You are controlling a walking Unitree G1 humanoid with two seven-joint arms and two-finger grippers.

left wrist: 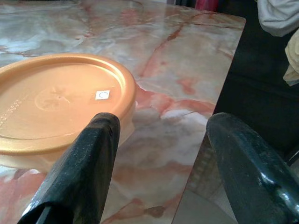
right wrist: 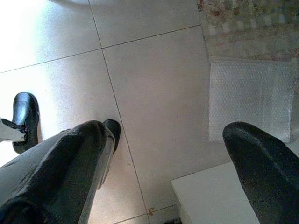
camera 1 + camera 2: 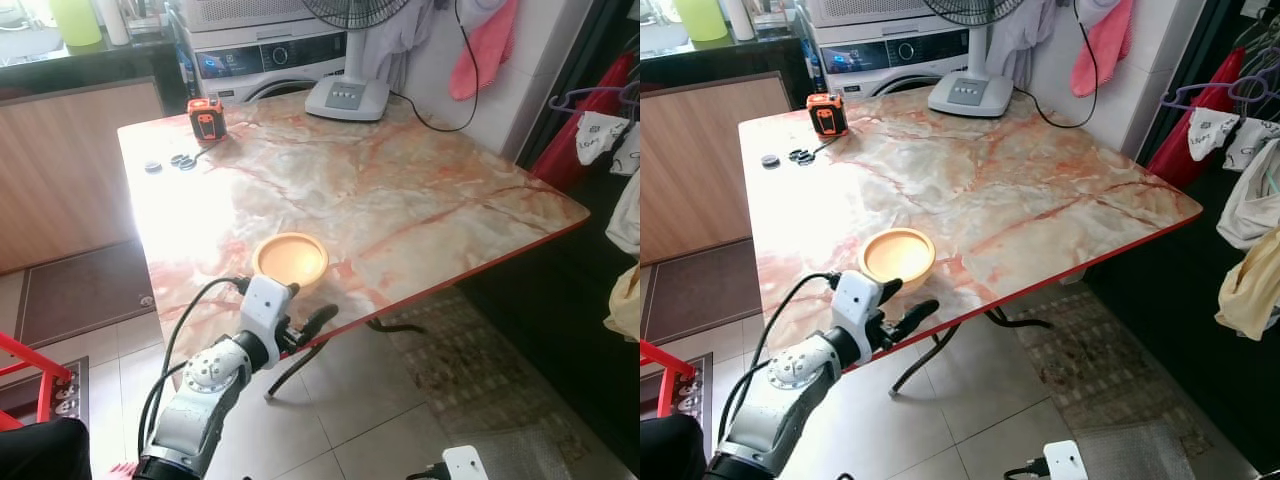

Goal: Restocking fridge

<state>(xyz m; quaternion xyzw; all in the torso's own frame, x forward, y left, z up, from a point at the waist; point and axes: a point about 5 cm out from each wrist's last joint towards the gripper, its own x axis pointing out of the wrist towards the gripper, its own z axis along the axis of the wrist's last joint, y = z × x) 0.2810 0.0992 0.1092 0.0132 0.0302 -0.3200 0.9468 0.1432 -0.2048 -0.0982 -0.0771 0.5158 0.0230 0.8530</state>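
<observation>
A round orange lidded container (image 3: 290, 258) sits on the marble table (image 3: 420, 190), close to its front left edge. My left gripper (image 3: 310, 308) hovers at that edge just in front of the container, open, with nothing between its fingers. In the left wrist view the container (image 1: 56, 102) lies just beyond one black finger (image 1: 88, 163), while the other finger reaches past the table's edge. My right gripper (image 2: 170, 133) hangs low over the tiled floor, open and empty.
At the table's far side stand a fan base (image 3: 347, 98), an orange tape measure (image 3: 206, 118) and small dark caps (image 3: 180, 161). Hanging clothes (image 3: 610, 135) crowd the right. A rug (image 3: 460, 350) lies under the table, and a washing machine (image 3: 270, 55) stands behind it.
</observation>
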